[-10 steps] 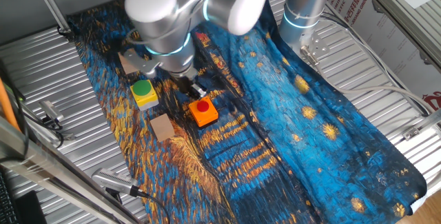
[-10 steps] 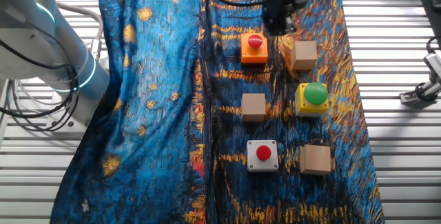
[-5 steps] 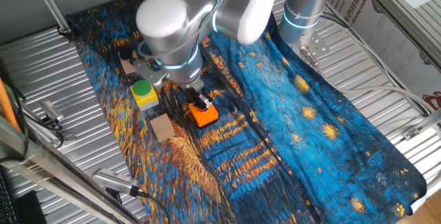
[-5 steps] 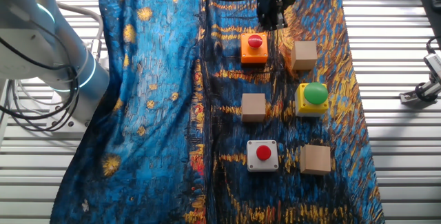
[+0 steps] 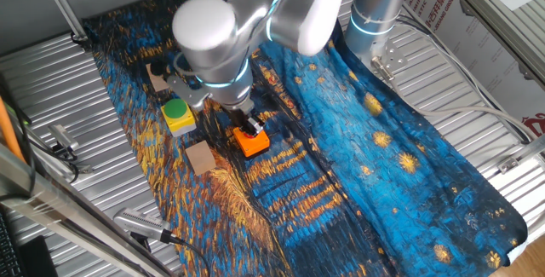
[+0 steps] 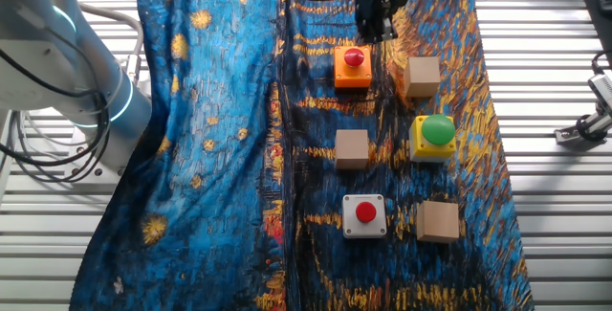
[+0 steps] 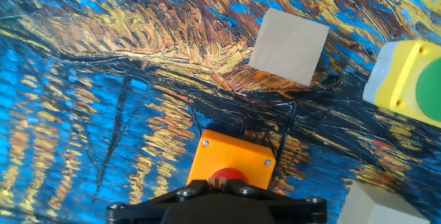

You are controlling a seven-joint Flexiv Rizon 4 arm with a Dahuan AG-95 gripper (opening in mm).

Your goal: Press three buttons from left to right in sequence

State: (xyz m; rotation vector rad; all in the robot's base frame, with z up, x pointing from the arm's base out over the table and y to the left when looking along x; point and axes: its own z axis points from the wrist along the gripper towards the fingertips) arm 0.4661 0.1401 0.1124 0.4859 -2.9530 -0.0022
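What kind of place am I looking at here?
Probably a robotics lab test bench: a robot arm works over a ridged metal table draped with a painted cloth, where push buttons like the orange one sit.

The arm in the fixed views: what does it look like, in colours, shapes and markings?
The arm has smooth rounded silver-white links with glowing light-blue rings at the joints. Its gripper is black and boxy, with black cables trailing from it in the other fixed view; the hand view shows a black screwed plate.
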